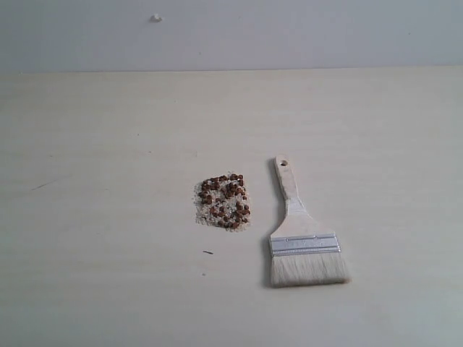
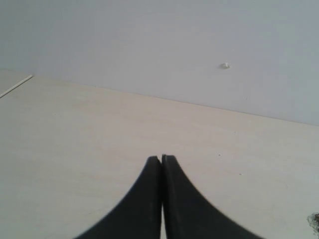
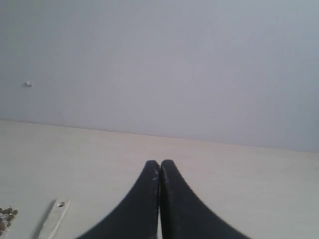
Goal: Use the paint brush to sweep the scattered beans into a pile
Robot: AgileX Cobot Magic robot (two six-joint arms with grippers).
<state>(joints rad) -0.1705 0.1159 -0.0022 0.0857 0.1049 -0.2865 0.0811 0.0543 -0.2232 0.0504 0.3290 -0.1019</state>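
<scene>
— Fingers [image 2: 142, 199] of the left gripper [image 2: 161, 158] and the right gripper [image 3: 159, 162] are pressed together; nothing is held. What can be spoiled?

— The paint brush [image 1: 300, 231] is laid flat on the table [image 1: 108, 144], just beside the beans [image 1: 224, 201]. They could be scattered if it is nudged sideways during pickup. No container is seen.

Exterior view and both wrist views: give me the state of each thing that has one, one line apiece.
Wide flat paint brush, cream bristles, silver ferrule, wooden handle: lying flat on the pale wooden table, untouched.
Tiny reddish-brown beans with white grains: bunched in one patch beside the brush, not touching it.
Left hand: shut, empty.
Right hand: shut, empty.
</scene>
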